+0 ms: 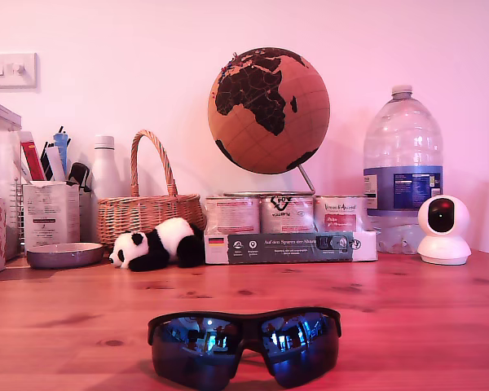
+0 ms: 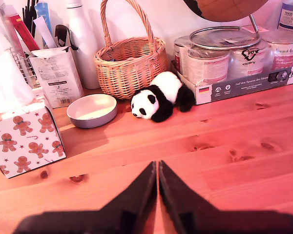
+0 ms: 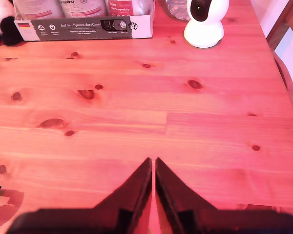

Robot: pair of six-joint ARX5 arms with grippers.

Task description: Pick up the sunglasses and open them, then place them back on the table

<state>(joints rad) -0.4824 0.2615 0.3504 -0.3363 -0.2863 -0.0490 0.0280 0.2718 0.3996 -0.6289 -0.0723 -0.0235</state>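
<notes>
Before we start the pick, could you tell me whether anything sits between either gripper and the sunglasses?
Nothing visible does. The sunglasses lie alone on bare table; the clutter stands behind them. My first gripper and my second gripper hover shut over open wood.

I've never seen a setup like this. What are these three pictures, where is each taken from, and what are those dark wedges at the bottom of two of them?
One picture comes from a fixed camera facing the table. It shows the sunglasses lying on the wood in front, with a globe, a basket and a toy panda behind.

The other two come from cameras riding on the robot's two arms. The dark wedges are their hands: my first hand looks toward the panda and a bowl; my second hand looks toward a small white camera. Both hands are pressed shut and hold nothing. No arm appears in the fixed picture.
</notes>
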